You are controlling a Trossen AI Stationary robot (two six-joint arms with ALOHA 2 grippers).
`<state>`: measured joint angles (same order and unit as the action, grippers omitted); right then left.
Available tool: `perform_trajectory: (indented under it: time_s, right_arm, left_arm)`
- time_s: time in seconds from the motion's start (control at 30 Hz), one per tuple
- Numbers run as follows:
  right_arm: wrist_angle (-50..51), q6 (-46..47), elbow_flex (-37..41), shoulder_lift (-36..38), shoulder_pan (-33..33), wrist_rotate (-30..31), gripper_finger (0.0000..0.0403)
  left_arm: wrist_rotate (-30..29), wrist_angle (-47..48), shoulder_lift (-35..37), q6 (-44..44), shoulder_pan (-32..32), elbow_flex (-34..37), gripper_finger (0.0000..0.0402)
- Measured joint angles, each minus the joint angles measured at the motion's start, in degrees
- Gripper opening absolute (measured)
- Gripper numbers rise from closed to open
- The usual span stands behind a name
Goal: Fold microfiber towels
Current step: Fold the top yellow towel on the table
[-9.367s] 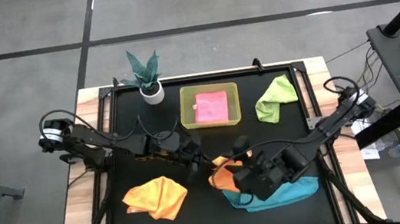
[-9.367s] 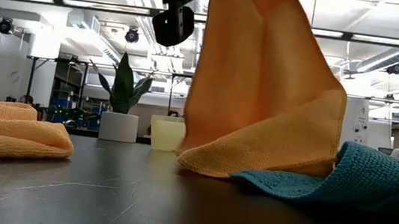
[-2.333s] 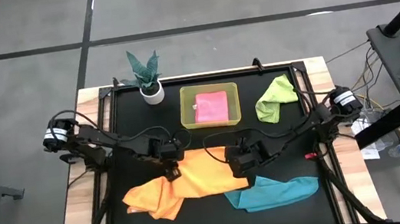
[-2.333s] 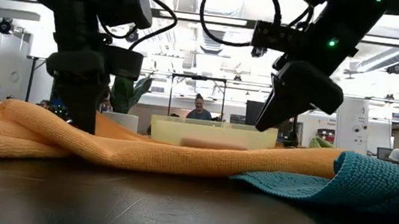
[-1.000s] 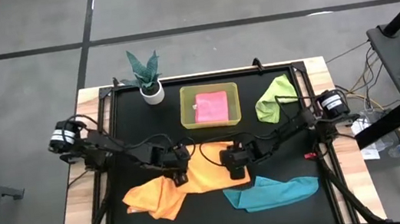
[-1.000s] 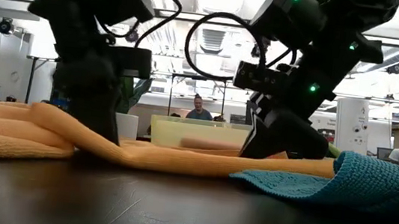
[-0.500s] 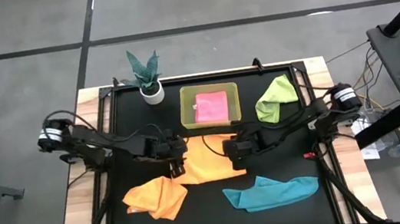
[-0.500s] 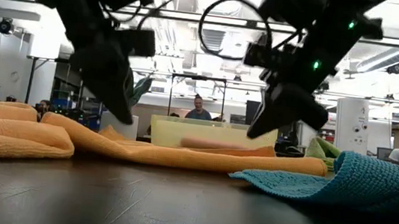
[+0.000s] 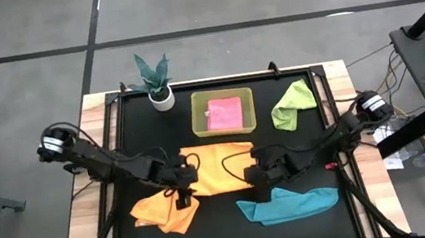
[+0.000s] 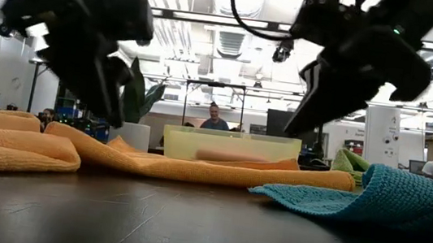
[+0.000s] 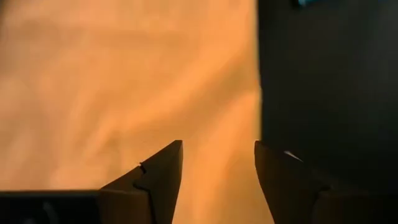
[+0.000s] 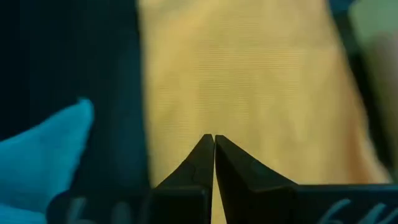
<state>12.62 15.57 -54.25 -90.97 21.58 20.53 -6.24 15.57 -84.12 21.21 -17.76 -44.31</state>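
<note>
From above, one camera looks straight down on my whole black-topped table (image 9: 136, 129) and both my arms. A second sits at table-top height, close to the surface, facing level across it into the room behind. My left wrist camera looks down past my own two parted fingers (image 11: 158, 171), very near the flat orange-yellow microfiber towel (image 11: 124, 93). My right wrist camera looks past my closed fingers (image 12: 205, 162) at that same towel (image 12: 249, 87). All four views share this spread towel (image 9: 215, 166) (image 10: 219, 171).
</note>
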Motion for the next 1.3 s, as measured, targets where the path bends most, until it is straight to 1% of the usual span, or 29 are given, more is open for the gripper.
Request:
perform_trajectory:
  time_s: [0.13,0.2,0.3,0.4,0.53,0.63,0.73,0.8,0.9,1.0,1.1,1.17,1.3]
  right_arm:
    - [-2.31,1.56,0.71,-2.38,1.69,-0.22,0.0009]
    - [-2.08,2.68,0.83,-3.69,1.84,-0.28,0.0009]
    - [-1.30,3.47,0.97,-5.56,1.78,-1.89,0.0009]
    - [1.72,4.00,0.95,-6.40,1.69,-2.57,0.0009]
    - [8.55,4.14,0.69,-5.87,1.66,-2.58,0.0009]
    - [12.28,4.44,0.79,-4.46,1.58,-4.03,0.0009]
    - [13.94,4.42,1.05,-2.29,1.66,-6.49,0.0009]
    - [14.42,4.44,1.06,-0.32,1.66,-7.71,0.0009]
    - [16.08,4.42,0.75,2.81,1.66,-7.91,0.0009]
    - [17.56,4.25,0.75,5.86,1.38,-6.91,0.0009]
    - [18.49,3.85,0.84,9.02,0.51,-4.08,0.0009]
    - [19.14,3.22,0.94,10.51,-0.47,-2.51,0.0009]
    - [18.35,1.04,1.38,12.34,-2.54,-1.52,0.0009]
  left_arm:
    - [0.04,0.52,-2.43,2.66,-1.57,0.33,0.0161]
    - [0.05,0.47,-3.42,3.81,-1.71,0.75,0.0150]
    - [0.04,0.47,-4.76,4.12,-1.69,1.78,0.0134]
    - [-0.27,-0.16,-5.48,5.18,-1.65,2.43,0.0119]
    - [-0.33,-1.30,-5.96,5.27,-1.60,2.44,0.0102]
    - [-0.19,-1.87,-6.07,5.22,-1.60,1.85,0.0093]
    - [0.72,-1.16,-6.00,4.94,-1.60,1.26,0.0089]
    - [2.52,-1.10,-5.79,4.71,-1.60,1.22,0.0088]
    - [5.11,-1.04,-5.41,4.42,-1.64,1.20,0.0088]
    - [7.18,-0.81,-4.80,3.71,-1.69,1.22,0.0088]
    - [7.65,-0.80,-3.43,2.24,-1.69,1.22,0.0088]
    - [7.65,0.26,-1.83,1.99,-1.60,1.22,0.0088]
    - [7.55,3.61,2.51,1.85,-1.18,1.22,0.0088]
